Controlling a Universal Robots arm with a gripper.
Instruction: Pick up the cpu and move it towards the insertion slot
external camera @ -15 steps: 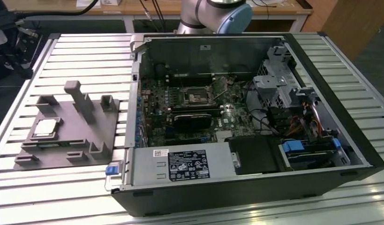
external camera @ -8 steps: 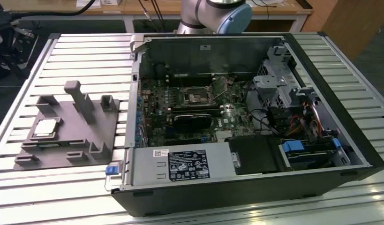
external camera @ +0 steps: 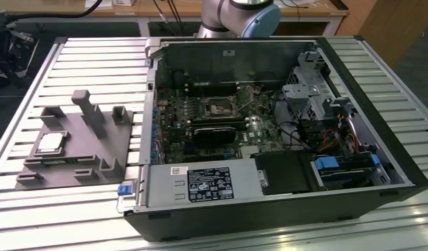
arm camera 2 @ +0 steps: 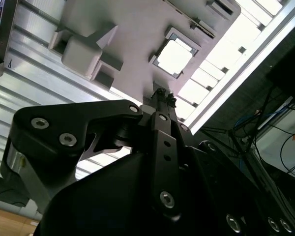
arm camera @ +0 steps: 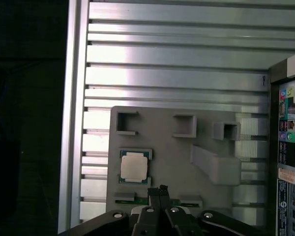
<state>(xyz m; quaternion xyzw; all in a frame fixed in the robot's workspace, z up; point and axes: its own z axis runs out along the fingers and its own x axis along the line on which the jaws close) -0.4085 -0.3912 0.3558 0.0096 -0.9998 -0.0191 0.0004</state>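
– first wrist view puts the gripper [arm camera: 160, 190] where?
– over the grey fixture [arm camera: 162, 147], its two fingers [arm camera: 155, 199] pressed together with nothing between them.
– and the cpu?
– the cpu [arm camera: 134, 166] lies flat in a square recess of that fixture, silvery top up, near the fingertips but apart from them.
– any writing to speak of?
– the exterior view shows a black-and-white label [external camera: 208, 184] on the power supply box [external camera: 165, 188] and a small white sticker [external camera: 180, 170] just beside it; the print is too small to make out.
– where is the insertion slot?
– the insertion slot [external camera: 219, 109] sits on the motherboard [external camera: 263, 133] inside the open computer case [external camera: 269, 225], well apart from the cpu. the fixture rests on the slatted metal table [external camera: 81, 57], to the exterior view's left of the case.
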